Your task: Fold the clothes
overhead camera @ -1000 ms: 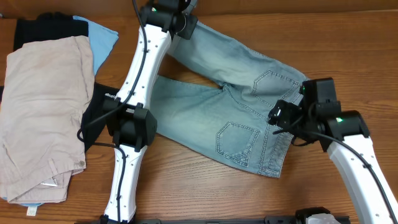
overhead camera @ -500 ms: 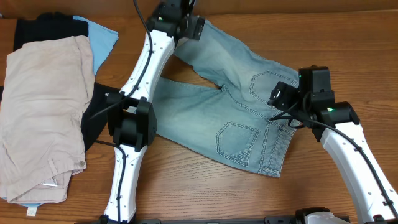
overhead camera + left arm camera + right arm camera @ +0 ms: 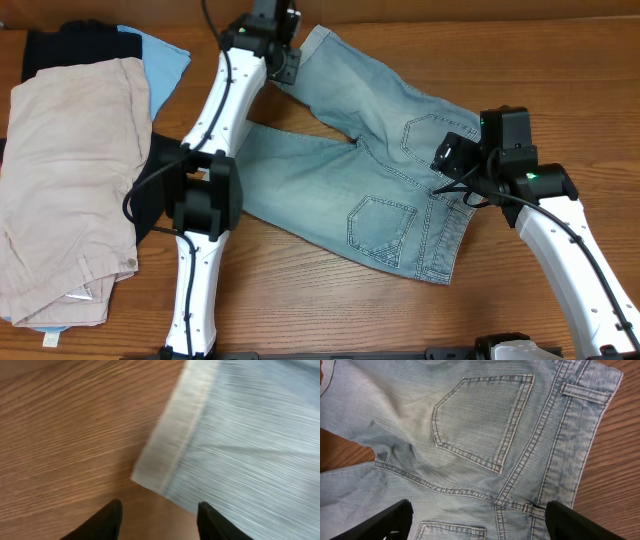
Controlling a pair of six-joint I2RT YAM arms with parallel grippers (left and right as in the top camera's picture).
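Light blue denim shorts (image 3: 380, 170) are lying spread flat, back pockets up, across the middle and right of the wooden bench (image 3: 300, 310), one cuffed leg reaching toward the far edge, the other pointing left. Left gripper (image 3: 159, 517) is hanging over the corner of the far leg's cuff (image 3: 175, 435), jaws standing apart with nothing between them; right gripper (image 3: 480, 522) is hanging over the waistband and upper back pocket (image 3: 480, 420), jaws spread wide, gripping nothing. Beige trousers (image 3: 70, 170) are lying at the bench's left, overlapping a black garment (image 3: 148, 200) and a pale blue cloth (image 3: 165, 55).
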